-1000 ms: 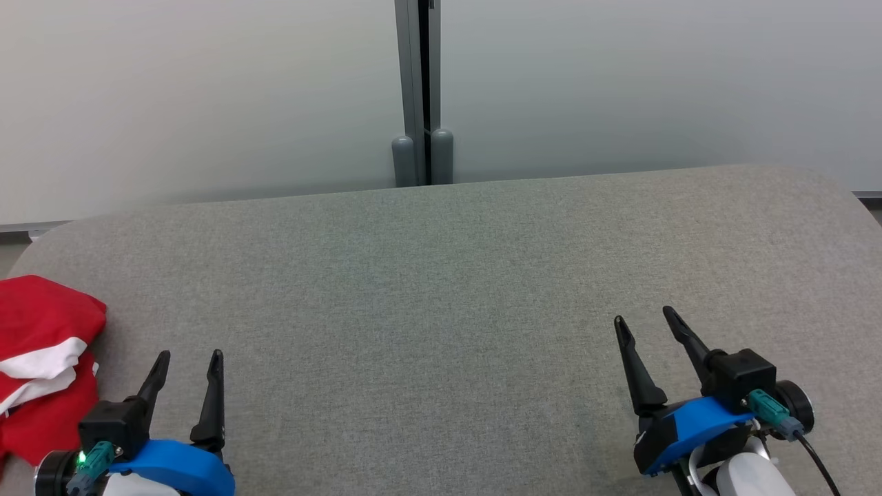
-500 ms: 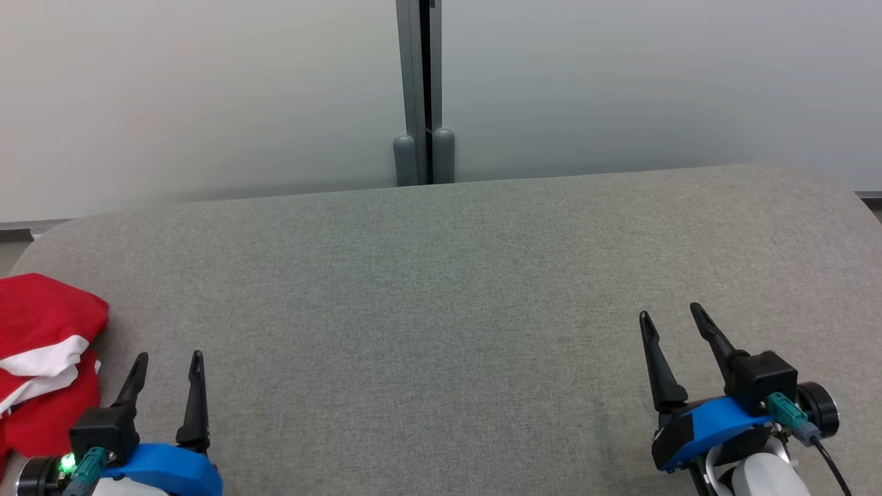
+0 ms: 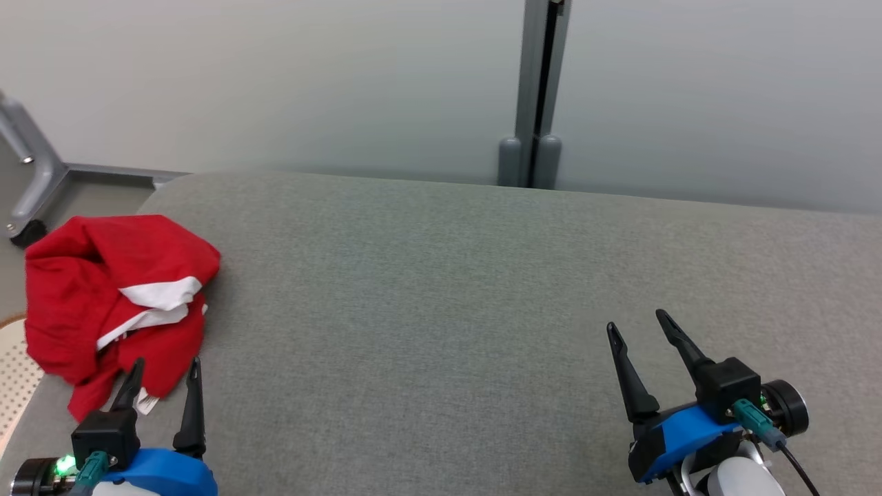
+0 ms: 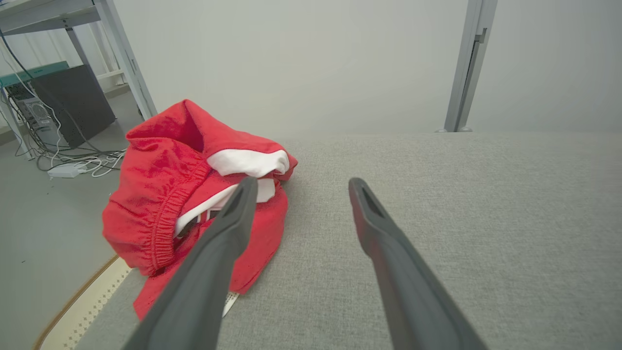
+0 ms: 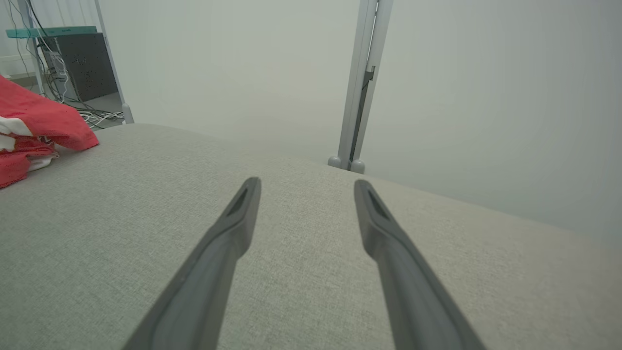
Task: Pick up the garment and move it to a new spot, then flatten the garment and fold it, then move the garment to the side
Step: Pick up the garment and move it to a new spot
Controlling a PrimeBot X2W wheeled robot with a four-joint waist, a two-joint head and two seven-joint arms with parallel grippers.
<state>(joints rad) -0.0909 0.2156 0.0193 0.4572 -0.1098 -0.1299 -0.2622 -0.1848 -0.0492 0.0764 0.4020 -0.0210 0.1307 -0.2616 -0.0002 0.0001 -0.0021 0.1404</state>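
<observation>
Garment [image 3: 117, 289]: red with white bands, crumpled in a heap at the far left end of the pad [image 3: 441, 289], one side drooping over the rounded edge. Not yet lifted, spread or folded.

Change: whole head view has swung left over the last second. Post [image 3: 534, 89] sits further right in frame than before and the heap, earlier cut off at the edge, is now in full view. That is the camera turning, not the cloth moving. Left gripper [image 3: 168, 361] now lines up with the heap's near hem, where before it stood beside it. Fingers apart, as before. Contact with the cloth cannot be told. Right gripper [image 3: 635, 319] hangs over bare pad well away from the heap, fingers also spread, holding nothing.

Reading: robot is squaring up to the heap, with the first pick about to start. The left arm is the likely one to take it.

Surface: grey woven pad, rounded corners.

Room: pale wall panels behind, joined at the post. Metal leg [image 3: 34, 179] at far left. Computer tower [image 4: 73, 102] and loose cables [image 4: 82, 160] on the floor beyond.
</observation>
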